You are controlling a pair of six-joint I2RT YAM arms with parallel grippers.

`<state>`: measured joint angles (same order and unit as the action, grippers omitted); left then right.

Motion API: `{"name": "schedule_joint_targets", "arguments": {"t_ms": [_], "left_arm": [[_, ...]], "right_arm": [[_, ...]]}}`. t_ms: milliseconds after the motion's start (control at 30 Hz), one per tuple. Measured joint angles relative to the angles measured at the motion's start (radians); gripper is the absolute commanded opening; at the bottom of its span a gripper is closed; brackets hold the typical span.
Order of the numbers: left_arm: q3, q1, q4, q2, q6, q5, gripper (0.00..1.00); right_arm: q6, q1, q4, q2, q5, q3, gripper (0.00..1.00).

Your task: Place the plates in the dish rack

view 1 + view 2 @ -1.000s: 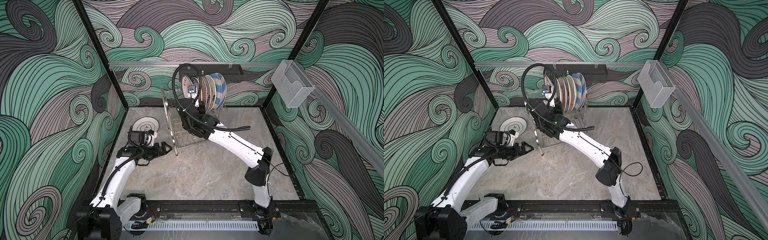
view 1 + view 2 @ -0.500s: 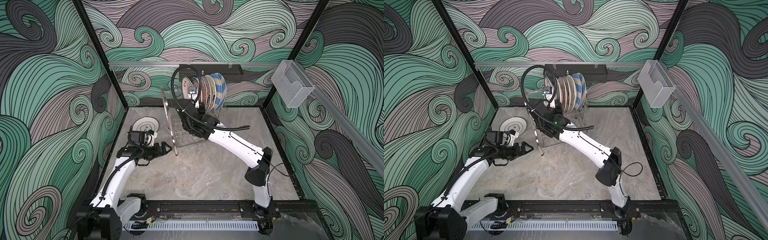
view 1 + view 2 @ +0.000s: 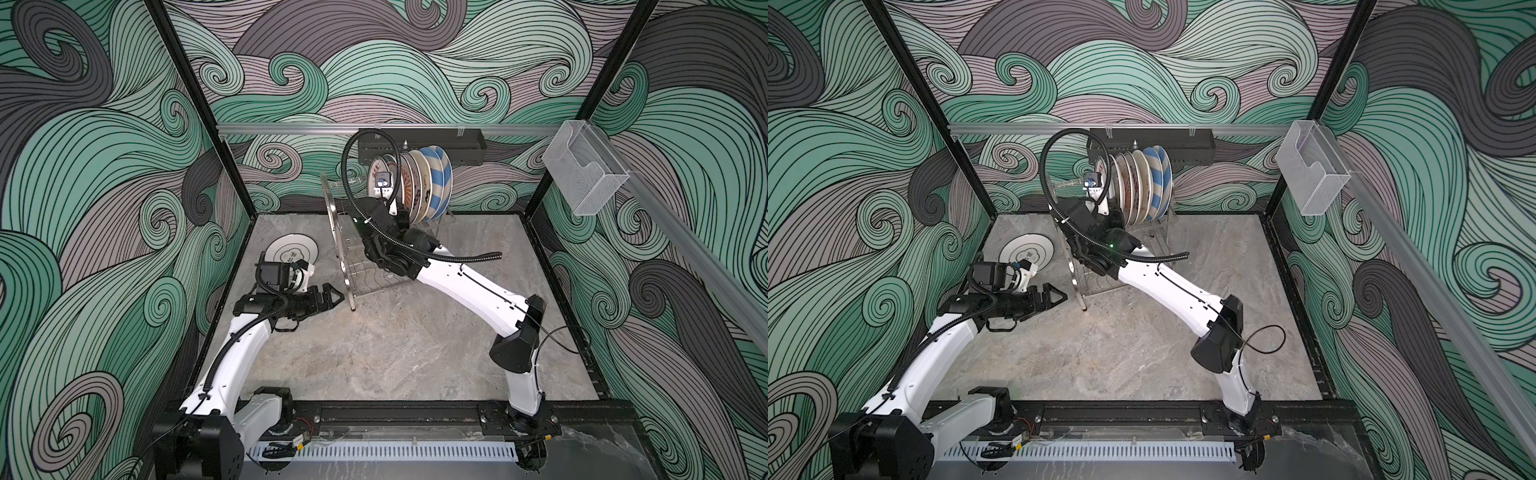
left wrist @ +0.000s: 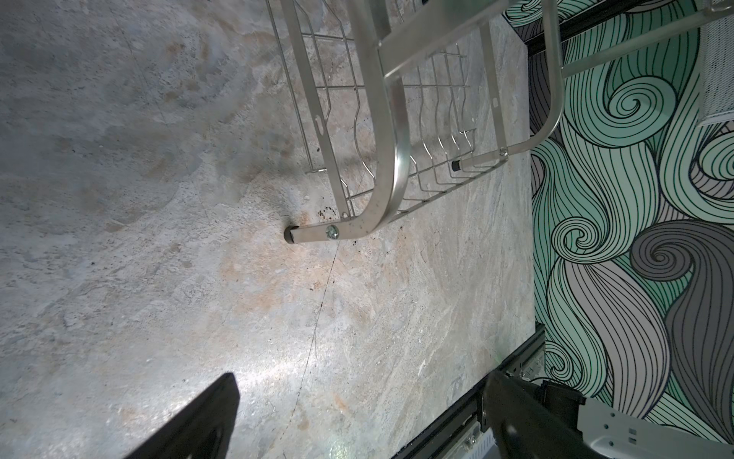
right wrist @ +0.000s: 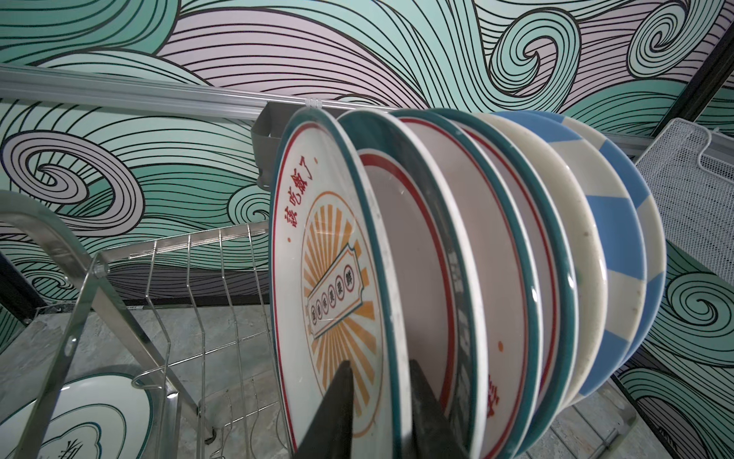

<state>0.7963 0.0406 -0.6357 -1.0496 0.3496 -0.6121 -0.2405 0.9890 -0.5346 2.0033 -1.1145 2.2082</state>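
Jaws of the right gripper (image 5: 380, 362) stand slightly parted astride the rim of the orange-sunburst plate (image 5: 337, 258), endmost of seven plates (image 5: 619, 246) on edge in the upper tier of the dish rack (image 4: 391, 119); only the right wrist view shows this straddle. An eighth, the cloud-motif plate (image 3: 291, 251), lies flat on the surface (image 3: 374, 353), left of the rack in both top views. Left gripper (image 3: 336, 292) jaws wide, empty, near the rack's foot.

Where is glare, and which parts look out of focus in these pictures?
Left wrist view: a bright glare patch on the table; the left gripper is a dark blur. Right wrist view: plates sharp, right gripper soft and black. In both top views: even light, straight posts lean outward.
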Motion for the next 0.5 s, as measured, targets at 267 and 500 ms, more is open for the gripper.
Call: {"name": "schedule_joint_targets", "arguments": {"t_ms": [267,500], "left_arm": [[0.0,-0.001,-0.004,0.008,-0.002,0.04,0.99],[0.0,-0.003,-0.007,0.047,-0.002,0.137,0.99]], "right_arm": [[0.085,0.013,-0.031,-0.049,0.053,0.018,0.48],[0.162,0.029,-0.021,-0.36,0.25,-0.186,0.79]]}}
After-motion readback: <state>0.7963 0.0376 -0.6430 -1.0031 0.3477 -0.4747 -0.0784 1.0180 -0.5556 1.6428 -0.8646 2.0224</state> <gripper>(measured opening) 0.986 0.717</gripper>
